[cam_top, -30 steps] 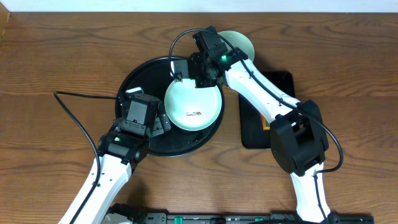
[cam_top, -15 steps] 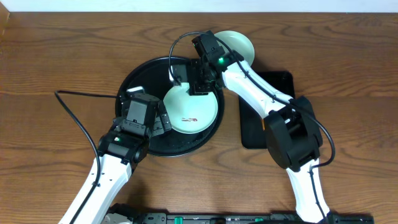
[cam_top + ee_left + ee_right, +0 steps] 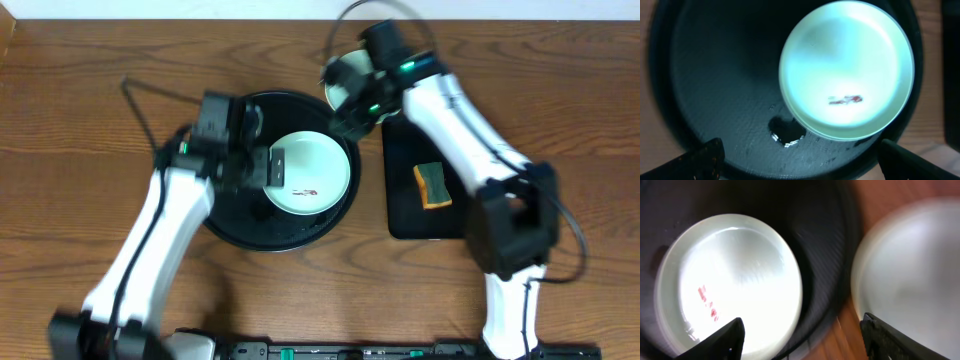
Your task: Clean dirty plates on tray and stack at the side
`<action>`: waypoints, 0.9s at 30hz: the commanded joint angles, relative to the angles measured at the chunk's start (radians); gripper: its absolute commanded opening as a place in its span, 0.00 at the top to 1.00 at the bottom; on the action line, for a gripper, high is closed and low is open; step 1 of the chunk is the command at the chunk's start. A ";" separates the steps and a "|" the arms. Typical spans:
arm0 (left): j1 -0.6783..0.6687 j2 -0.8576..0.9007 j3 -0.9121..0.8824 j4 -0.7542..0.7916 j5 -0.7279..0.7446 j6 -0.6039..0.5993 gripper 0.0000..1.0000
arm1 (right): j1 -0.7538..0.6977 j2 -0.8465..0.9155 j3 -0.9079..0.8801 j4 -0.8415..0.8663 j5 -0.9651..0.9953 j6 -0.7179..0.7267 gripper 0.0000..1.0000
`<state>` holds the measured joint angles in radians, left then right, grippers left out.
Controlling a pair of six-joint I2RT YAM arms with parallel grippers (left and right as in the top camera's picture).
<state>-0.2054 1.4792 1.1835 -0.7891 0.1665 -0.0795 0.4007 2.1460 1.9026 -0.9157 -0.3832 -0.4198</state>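
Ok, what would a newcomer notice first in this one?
Probably the pale mint plate lying on the round black tray at mid-table, with a small reddish smear on it. Next, the yellow-and-green sponge on the black rectangular tray to the right, and a second pale plate beyond the round tray, partly hidden by the right arm.

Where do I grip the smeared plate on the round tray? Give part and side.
Pinch the plate's rim at its left edge. Lying flat, only the rim offers a hold; its right edge crowds the tray's rim, while the left has bare tray floor, by the open left tool.
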 commanded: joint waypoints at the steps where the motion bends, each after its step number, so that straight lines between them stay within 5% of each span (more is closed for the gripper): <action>1: 0.026 0.136 0.087 0.020 0.114 0.098 0.01 | -0.094 -0.108 0.029 -0.087 -0.023 0.164 0.28; 3: 0.033 0.179 0.092 0.072 0.114 0.098 0.05 | -0.147 -0.129 0.029 -0.154 -0.019 0.166 0.28; 5: 0.037 0.208 0.090 0.107 0.114 0.157 0.34 | -0.209 -0.139 0.029 -0.217 -0.015 0.188 0.28; 6: 0.037 0.222 0.090 0.119 0.114 0.195 0.36 | -0.238 -0.139 0.029 -0.242 -0.015 0.203 0.28; 15: 0.039 0.361 0.090 0.191 0.110 0.252 0.28 | -0.437 -0.137 0.018 -0.396 -0.070 0.224 0.28; 27: 0.054 0.480 0.090 0.298 0.110 0.251 0.30 | -0.452 -0.137 0.018 -0.415 -0.018 0.194 0.24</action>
<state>-0.1570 1.9377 1.2556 -0.4923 0.2642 0.1581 -0.0547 2.0064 1.9217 -1.3293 -0.4126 -0.2173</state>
